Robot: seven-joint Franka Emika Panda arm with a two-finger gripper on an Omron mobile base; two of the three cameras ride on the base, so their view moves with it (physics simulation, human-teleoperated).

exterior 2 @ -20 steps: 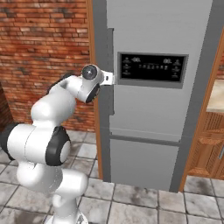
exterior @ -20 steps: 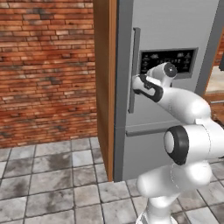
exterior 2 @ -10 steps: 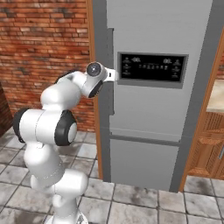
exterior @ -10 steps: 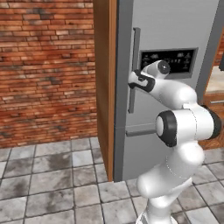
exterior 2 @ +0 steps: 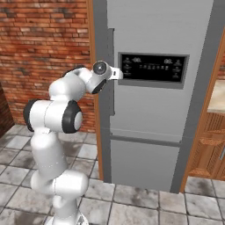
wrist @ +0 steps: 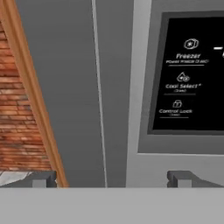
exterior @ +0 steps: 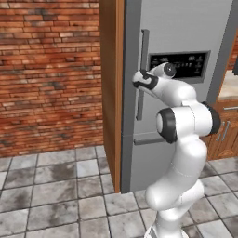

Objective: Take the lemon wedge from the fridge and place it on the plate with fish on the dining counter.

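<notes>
The fridge (exterior: 186,121) stands shut between two wooden panels. The claw (exterior: 138,82) has its fingers (wrist: 43,179) wide apart, at the long handle (exterior: 142,74), beside the black panel (exterior 2: 151,69), gripping nothing.

Even, shadowless light; soft rendering
</notes>
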